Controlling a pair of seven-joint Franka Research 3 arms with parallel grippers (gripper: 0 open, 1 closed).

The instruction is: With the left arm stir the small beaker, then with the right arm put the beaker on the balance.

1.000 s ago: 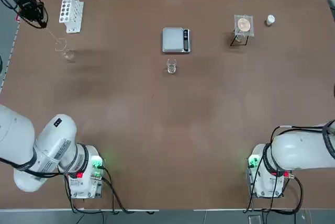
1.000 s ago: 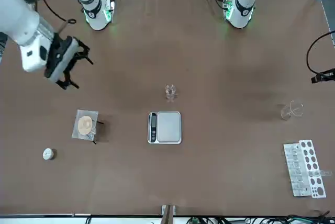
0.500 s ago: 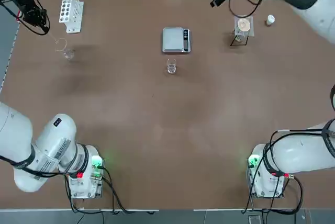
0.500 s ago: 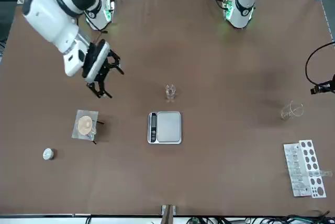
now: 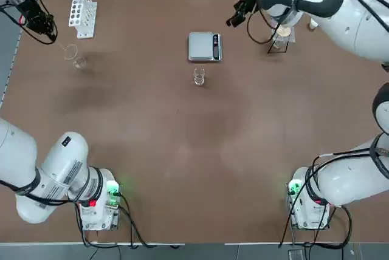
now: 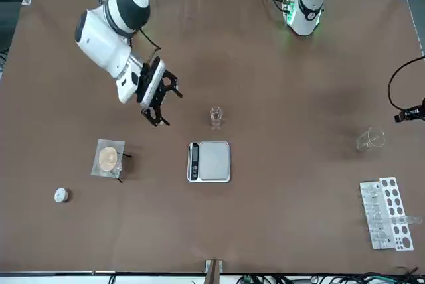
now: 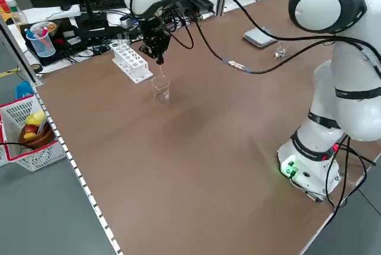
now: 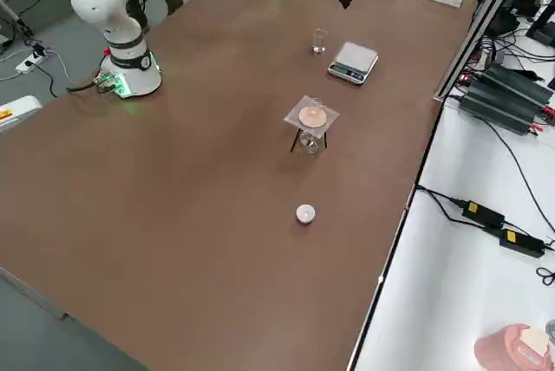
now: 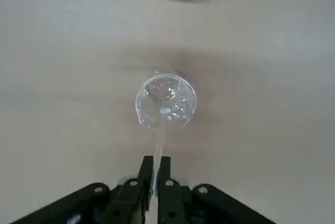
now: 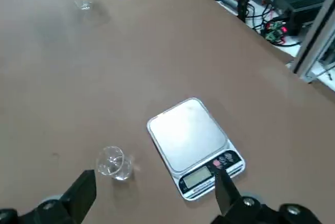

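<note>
The left tool (image 9: 155, 182) is pressed together on a thin glass rod (image 9: 158, 140), whose tip dips into a spouted glass vessel (image 9: 166, 101) near the test-tube rack (image 5: 82, 12) at the counter's (image 5: 182, 150) far left corner. The right tool (image 10: 152, 195) is spread wide and holds nothing, hanging above the counter beside the balance (image 5: 204, 46). The small beaker (image 5: 199, 76) stands just before the balance, apart from it. No writing is legible. The left wrist view shows the rod reaching into the vessel.
</note>
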